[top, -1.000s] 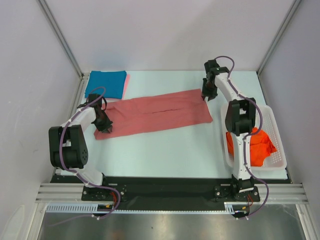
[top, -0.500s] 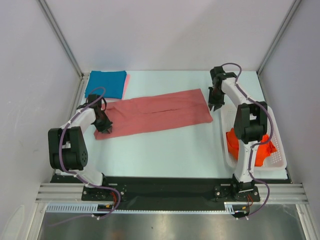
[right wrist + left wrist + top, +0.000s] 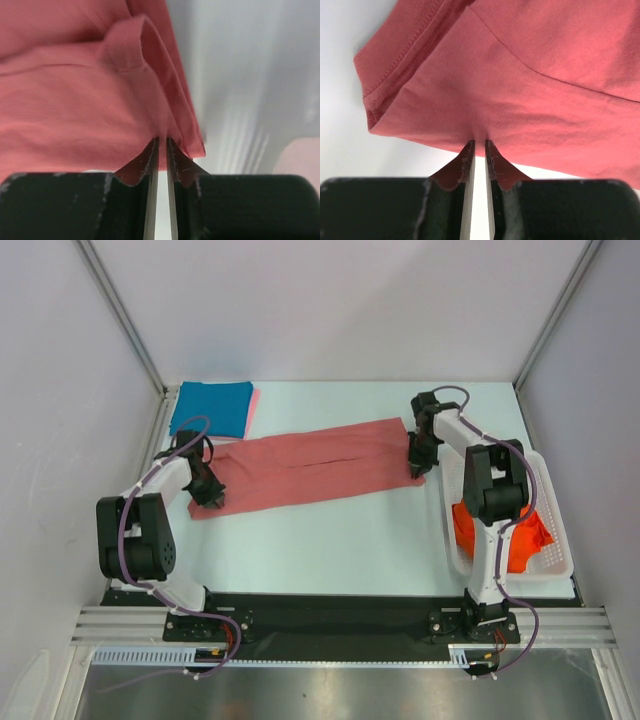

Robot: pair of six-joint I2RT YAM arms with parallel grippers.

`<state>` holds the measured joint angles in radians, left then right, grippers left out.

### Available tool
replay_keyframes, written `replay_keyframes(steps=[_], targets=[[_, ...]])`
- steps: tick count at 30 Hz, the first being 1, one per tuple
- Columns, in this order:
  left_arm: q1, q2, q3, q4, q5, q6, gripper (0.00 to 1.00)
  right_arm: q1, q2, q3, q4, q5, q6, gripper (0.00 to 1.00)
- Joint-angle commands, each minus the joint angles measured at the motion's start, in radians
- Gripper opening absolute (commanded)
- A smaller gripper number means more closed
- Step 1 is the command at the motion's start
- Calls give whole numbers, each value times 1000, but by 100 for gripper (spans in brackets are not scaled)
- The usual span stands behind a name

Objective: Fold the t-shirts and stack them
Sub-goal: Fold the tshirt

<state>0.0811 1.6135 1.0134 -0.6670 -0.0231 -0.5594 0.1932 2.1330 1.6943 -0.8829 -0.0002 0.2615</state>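
Two pairs of fingers are each nearly together on cloth. The left fingers (image 3: 465, 161) pinch the near edge of the salmon-red t-shirt (image 3: 310, 465) close to its left end, where the fabric puckers into their tips. The right fingers (image 3: 145, 161) nip the layered edge at its right end, beside a small raised loop of fabric.

The shirt lies on the tabletop (image 3: 330, 540) as a long narrow band, slanting from near left to far right. Its sides are already turned in, with a seam-like line running along its middle. At the left end a stitched hem is doubled under, and the surface is smooth apart from shallow creases.

The step in hand looks like the crosswise fold. The next move probably means lifting one end and carrying it over the other, with every layer kept in the pinch and the long edges matched.

Beyond the left end, a folded teal-blue t-shirt (image 3: 212, 408) sits on a light pink one (image 3: 254, 402) in the far left corner, most likely the stack to join. Bright orange-red t-shirts (image 3: 525, 530) wait crumpled in the white basket (image 3: 557, 502) at the right
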Motion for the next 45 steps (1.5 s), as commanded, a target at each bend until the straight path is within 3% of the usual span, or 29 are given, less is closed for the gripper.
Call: replay_keyframes(steps=[1,4,7,10,19,26,28,31,35,38,39,44,45], targets=[[6,-64,25,-14,-21,-27,18,5,-34,-88,33,-1,24,16],[8,-114,27,-42,-67,-28,19,3,-35,-110,47,25,13,16],[16,-185,14,-78,-136,-65,26,6,-27,-59,21,37,1,17],[60,-231,-13,-89,-146,-91,43,26,-42,14,-19,54,1,21],[124,-256,-99,-30,46,-154,36,94,24,232,-2,23,-45,54],[123,-299,-205,32,92,-284,57,110,209,513,-21,-47,-114,70],[118,-300,-234,58,117,-324,59,109,242,567,7,-50,-125,75],[111,-297,-268,72,132,-375,61,106,260,567,94,-54,-153,80],[109,-316,-315,113,140,-410,59,77,324,642,88,-53,-122,76],[105,-332,-290,103,131,-386,57,80,329,651,59,-47,-149,73],[77,-343,-235,63,64,-367,57,80,320,637,58,-44,-166,74],[-53,-354,-58,-8,-101,-189,79,80,268,578,38,-98,-226,83],[-63,-318,0,-19,-112,-157,82,80,259,568,33,-115,-238,89]])
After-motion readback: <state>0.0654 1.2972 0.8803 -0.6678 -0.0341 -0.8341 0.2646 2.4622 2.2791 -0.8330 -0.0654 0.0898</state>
